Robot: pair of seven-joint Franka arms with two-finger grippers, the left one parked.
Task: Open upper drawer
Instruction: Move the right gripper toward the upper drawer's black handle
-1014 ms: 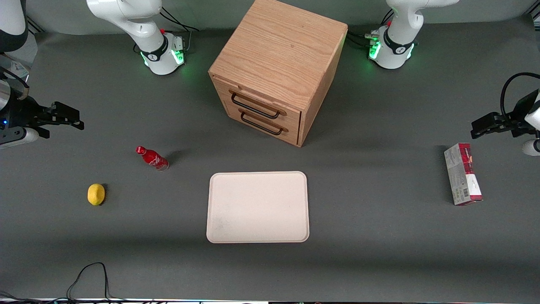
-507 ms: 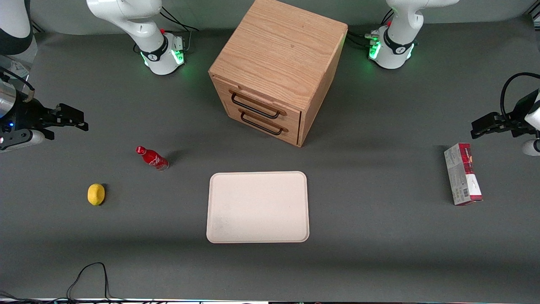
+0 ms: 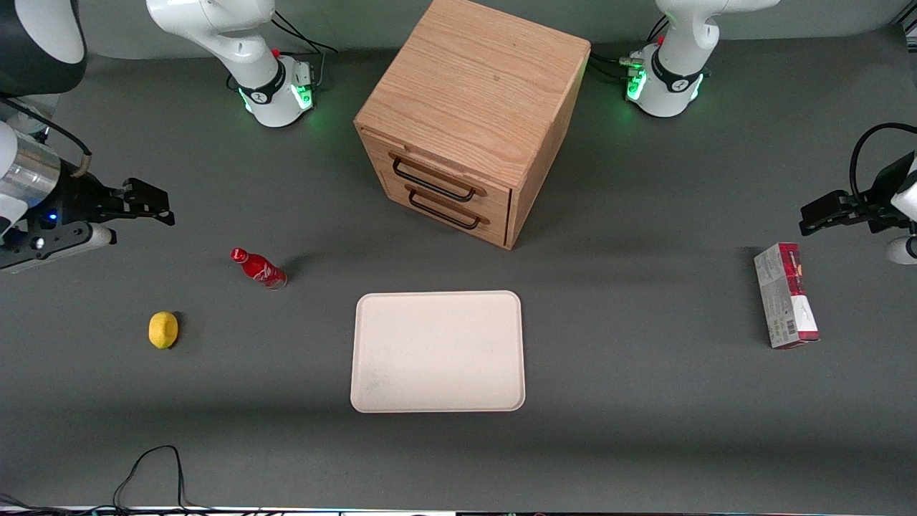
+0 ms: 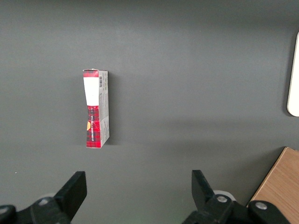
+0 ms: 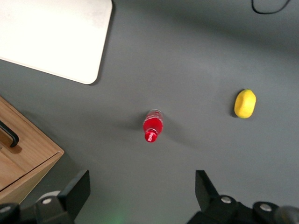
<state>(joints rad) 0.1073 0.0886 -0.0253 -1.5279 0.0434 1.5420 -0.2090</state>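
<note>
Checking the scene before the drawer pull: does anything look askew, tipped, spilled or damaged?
Nothing stands out. The upper drawer is shut, flush like the lower drawer. The red bottle stands upright, the tray lies flat. The gripper hangs open, far from the cabinet.

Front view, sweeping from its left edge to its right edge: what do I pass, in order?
gripper, open above the table → lemon → red bottle → cabinet with the upper drawer, shut → red and grey carton. The tray shares the cabinet's span, so it is left out.
</note>
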